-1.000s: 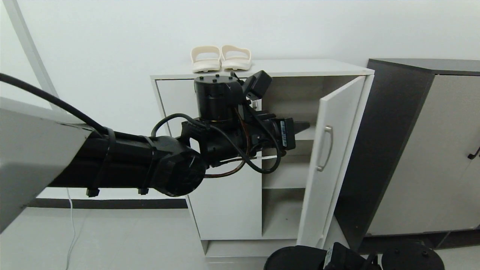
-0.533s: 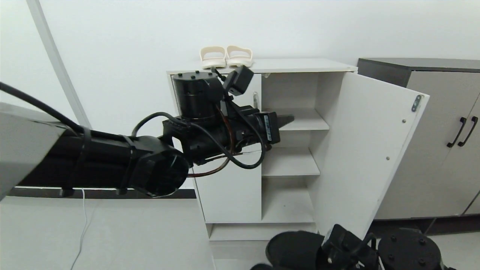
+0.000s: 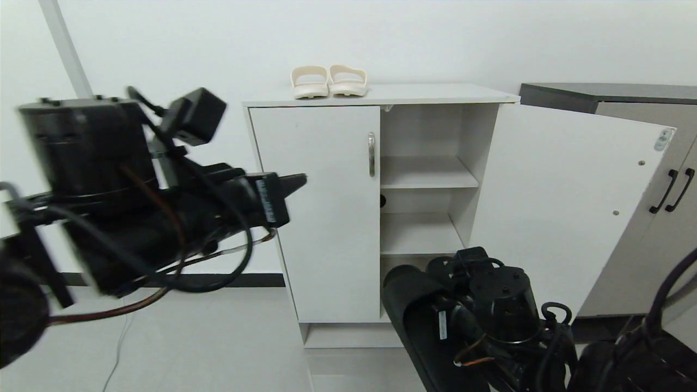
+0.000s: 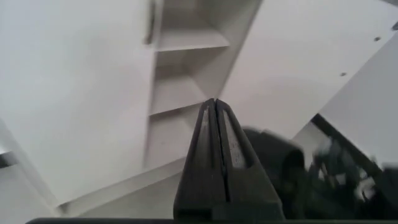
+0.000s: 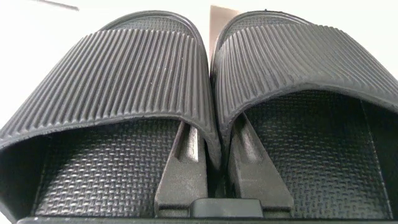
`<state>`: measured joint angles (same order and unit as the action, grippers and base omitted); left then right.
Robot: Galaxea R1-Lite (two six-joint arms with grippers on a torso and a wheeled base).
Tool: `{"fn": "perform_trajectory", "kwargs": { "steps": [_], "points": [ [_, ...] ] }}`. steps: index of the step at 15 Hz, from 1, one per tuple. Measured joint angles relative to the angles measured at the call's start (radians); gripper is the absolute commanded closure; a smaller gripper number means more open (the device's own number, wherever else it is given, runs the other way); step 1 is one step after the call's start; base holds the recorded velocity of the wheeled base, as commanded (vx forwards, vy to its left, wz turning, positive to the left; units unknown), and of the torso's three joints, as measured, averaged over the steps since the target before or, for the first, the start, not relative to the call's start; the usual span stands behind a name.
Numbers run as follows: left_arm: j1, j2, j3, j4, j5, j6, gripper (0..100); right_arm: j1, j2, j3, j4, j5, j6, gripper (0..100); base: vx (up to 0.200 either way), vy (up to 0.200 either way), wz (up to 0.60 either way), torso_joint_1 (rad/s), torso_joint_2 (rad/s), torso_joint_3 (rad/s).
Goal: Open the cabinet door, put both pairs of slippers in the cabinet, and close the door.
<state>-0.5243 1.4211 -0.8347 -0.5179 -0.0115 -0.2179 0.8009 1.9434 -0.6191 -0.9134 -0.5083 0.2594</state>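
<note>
With the door [image 3: 561, 207] wide for loading, the right gripper [image 5: 214, 134], low before the cabinet [image 3: 321, 228], clamps both black slippers [image 5: 124, 81] by their inner walls; cream slippers [image 3: 328, 81] sit on the cabinet; the left gripper [image 4: 214, 109], clenched empty, hangs beside it.

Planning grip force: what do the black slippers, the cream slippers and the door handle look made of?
The black slippers: likely soft rubber or foam, matte, ribbed straps and textured footbeds. The cream slippers: probably moulded foam, smooth and matte. The handle: seems brushed metal, silvery sheen.

Ribbed black slippers [image 5: 124, 87], cream slippers [image 3: 329, 81], white cabinet [image 3: 321, 218].
</note>
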Motion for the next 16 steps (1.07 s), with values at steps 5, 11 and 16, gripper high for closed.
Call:
{"fn": "perform_trajectory", "kwargs": {
  "steps": [5, 11, 16],
  "points": [
    [0.216, -0.521, 0.233, 0.301, 0.161, 0.066, 100, -0.04, 0.076, -0.053, -0.001, -0.031, 0.001, 100, 0.0, 0.0, 0.0, 0.0, 0.0, 0.0],
    [0.576, -1.108, 0.54, 0.53, 0.209, 0.109, 100, -0.013, 0.083, -0.045, -0.041, -0.038, 0.0, 100, 0.0, 0.0, 0.0, 0.0, 0.0, 0.0],
    [0.634, -1.311, 0.809, 0.462, -0.097, 0.148, 100, 0.021, 0.082, -0.025, -0.083, -0.039, -0.003, 100, 0.0, 0.0, 0.0, 0.0, 0.0, 0.0]
  ]
}}
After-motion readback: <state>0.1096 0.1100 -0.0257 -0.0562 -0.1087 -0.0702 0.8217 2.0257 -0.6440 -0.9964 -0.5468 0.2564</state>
